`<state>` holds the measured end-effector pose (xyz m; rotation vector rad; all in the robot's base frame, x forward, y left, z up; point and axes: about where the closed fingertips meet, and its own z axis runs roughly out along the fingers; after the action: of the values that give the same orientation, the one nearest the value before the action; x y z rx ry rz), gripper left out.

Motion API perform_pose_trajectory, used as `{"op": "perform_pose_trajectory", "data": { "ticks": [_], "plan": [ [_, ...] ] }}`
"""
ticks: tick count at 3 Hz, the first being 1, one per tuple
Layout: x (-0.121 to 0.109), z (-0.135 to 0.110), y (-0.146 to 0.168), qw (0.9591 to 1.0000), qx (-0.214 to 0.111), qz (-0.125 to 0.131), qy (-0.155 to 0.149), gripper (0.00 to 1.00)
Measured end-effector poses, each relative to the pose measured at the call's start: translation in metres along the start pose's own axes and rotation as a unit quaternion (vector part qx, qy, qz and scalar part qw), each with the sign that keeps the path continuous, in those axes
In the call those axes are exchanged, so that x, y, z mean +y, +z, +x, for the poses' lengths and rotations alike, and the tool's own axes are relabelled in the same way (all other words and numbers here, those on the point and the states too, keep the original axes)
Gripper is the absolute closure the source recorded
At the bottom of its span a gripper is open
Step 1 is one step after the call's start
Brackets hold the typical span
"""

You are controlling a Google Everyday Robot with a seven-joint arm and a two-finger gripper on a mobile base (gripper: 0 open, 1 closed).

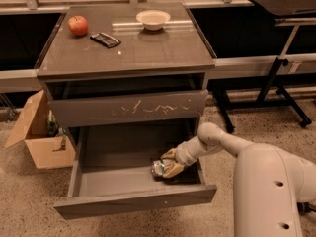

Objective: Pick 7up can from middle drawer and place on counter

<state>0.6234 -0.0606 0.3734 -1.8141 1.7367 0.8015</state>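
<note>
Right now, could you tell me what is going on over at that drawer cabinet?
The robot's arm reaches down into the open middle drawer, and its tool is right at the 7up can, which lies on the drawer floor towards the right side. The can has not been lifted out yet. The counter above holds an apple, a dark packet and a white bowl.

Has a smooth cream-white rounded arm (261, 181) with two small dark screw holes (275, 183); ends in tan gripper (170, 163) inside middle drawer (133, 201).
</note>
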Motion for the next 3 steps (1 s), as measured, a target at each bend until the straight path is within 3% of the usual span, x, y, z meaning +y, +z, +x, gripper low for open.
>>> {"op": "perform_pose_trajectory", "data": {
  "ticks": [1,2,3],
  "plan": [
    [0.0,0.0,0.0,1.0,0.0,0.0,0.0,0.73],
    [0.007,-0.029,-0.038,0.9988,-0.026,0.03,-0.029,0.96],
    [0.03,-0.088,-0.124,0.9884,-0.073,0.091,-0.097,1.0]
  ]
}}
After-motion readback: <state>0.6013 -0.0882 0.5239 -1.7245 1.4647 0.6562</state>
